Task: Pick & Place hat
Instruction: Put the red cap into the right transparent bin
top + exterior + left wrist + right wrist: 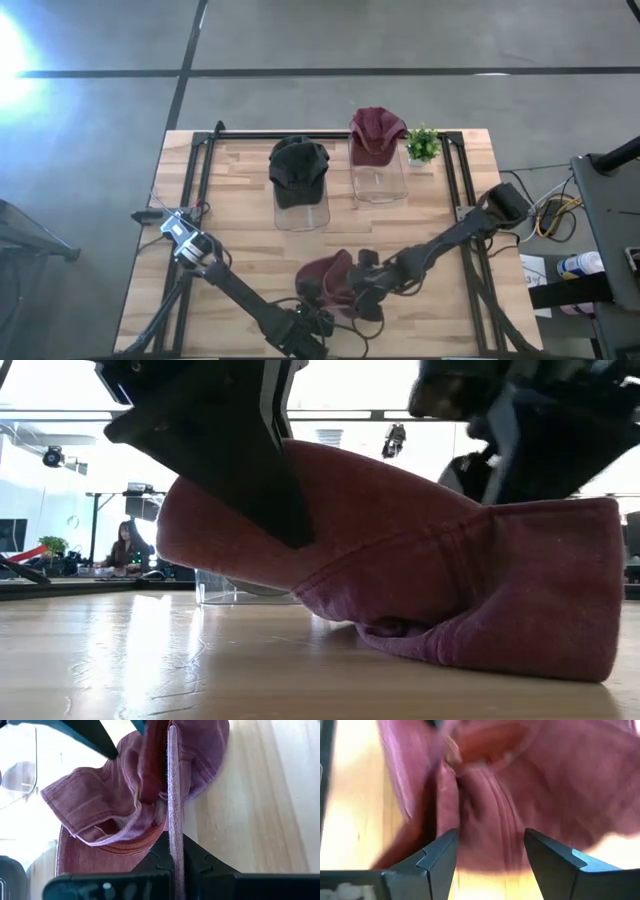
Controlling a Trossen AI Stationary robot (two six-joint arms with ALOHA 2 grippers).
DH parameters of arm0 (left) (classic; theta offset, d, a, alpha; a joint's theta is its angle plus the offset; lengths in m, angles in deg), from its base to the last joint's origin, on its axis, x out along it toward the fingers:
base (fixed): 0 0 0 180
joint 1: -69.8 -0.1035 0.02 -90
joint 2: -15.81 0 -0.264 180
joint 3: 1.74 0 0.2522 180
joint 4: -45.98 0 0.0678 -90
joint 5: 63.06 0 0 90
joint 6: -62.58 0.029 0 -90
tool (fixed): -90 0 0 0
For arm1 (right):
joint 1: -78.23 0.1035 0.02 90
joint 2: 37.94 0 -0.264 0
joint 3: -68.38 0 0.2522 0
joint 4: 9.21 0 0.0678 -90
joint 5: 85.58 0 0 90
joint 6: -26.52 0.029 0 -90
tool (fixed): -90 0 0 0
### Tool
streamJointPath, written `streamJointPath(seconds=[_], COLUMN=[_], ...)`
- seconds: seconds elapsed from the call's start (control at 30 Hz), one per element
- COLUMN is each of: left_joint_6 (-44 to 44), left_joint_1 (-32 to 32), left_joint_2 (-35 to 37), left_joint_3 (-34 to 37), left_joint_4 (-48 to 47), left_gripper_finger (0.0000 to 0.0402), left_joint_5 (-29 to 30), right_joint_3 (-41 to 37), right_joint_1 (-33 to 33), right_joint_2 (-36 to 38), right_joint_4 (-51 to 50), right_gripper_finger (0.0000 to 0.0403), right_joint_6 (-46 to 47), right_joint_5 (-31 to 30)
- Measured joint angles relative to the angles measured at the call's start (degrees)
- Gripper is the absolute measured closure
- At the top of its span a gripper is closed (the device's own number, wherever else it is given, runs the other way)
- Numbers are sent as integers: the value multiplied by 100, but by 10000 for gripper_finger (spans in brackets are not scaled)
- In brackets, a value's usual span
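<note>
The maroon cap (328,280) is pinched by the left gripper (170,840), seen only from the wrist; the right gripper (490,852) is spread beside it.

Left gripper (318,322) low at the table's near edge, fingers pinched together | right gripper (362,290) reaching in opposite, fingers (440,857) spread wide, both arms angled inward.

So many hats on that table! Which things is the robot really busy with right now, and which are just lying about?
In the job:
- maroon cap at the front
- left gripper, shut on its edge
- right gripper, open at the cap

Lying about:
- black cap on a clear stand
- second maroon cap on a stand
- small green plant
</note>
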Motion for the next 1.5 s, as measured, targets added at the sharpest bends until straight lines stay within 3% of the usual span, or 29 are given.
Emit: streamJointPath(seconds=[0.5, 0.73, 1.2, 1.37, 1.5], left_joint_6=[262, 280, 250, 238, 238], left_joint_1=[-138, -131, -133, -127, -125], left_joint_2=[-7, -9, -9, -9, -9], left_joint_3=[11, 11, 0, 0, 0], left_joint_4=[306, 354, 396, 391, 408], left_gripper_finger=[393, 393, 393, 393, 388], left_joint_5=[-213, -225, -140, -135, -137], right_joint_3=[592, 635, 619, 505, 220], right_joint_1=[-12, -17, -11, 29, 191], right_joint_2=[-1013, -1131, -218, 62, 130], right_joint_4=[519, 539, -330, -1129, -966], right_gripper_finger=[179, 179, 179, 179, 179], right_joint_6=[-825, -1053, -1919, -2149, -2019], right_joint_5=[-126, -131, -168, -168, -167])
